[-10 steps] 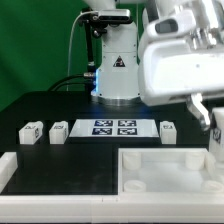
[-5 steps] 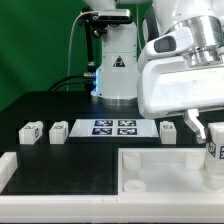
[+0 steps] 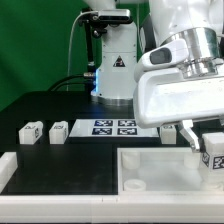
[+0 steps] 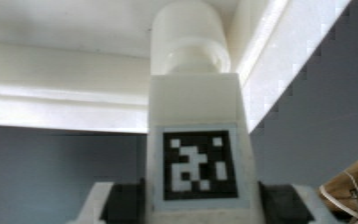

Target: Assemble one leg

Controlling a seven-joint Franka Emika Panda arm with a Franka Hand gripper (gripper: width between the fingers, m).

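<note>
My gripper [image 3: 208,150] is shut on a leg [image 3: 214,157], a small white block with a black-and-white tag, and holds it over the right end of the large white tray [image 3: 150,158]. In the wrist view the leg [image 4: 197,110] stands out between my dark finger pads [image 4: 130,203], its tag facing the camera and the tray's wall [image 4: 51,92] behind it. Three more legs lie on the black table: two at the exterior view's left [image 3: 29,131] [image 3: 59,130] and one at the right [image 3: 169,131], behind my gripper.
The marker board [image 3: 113,126] lies flat at the table's middle, in front of the arm's base [image 3: 117,85]. A long white raised ledge [image 3: 50,168] runs along the front left, beside the tray.
My gripper has moved down and toward the exterior view's left with the leg in it, coming lower over the tray's right end. The other legs have not moved.
</note>
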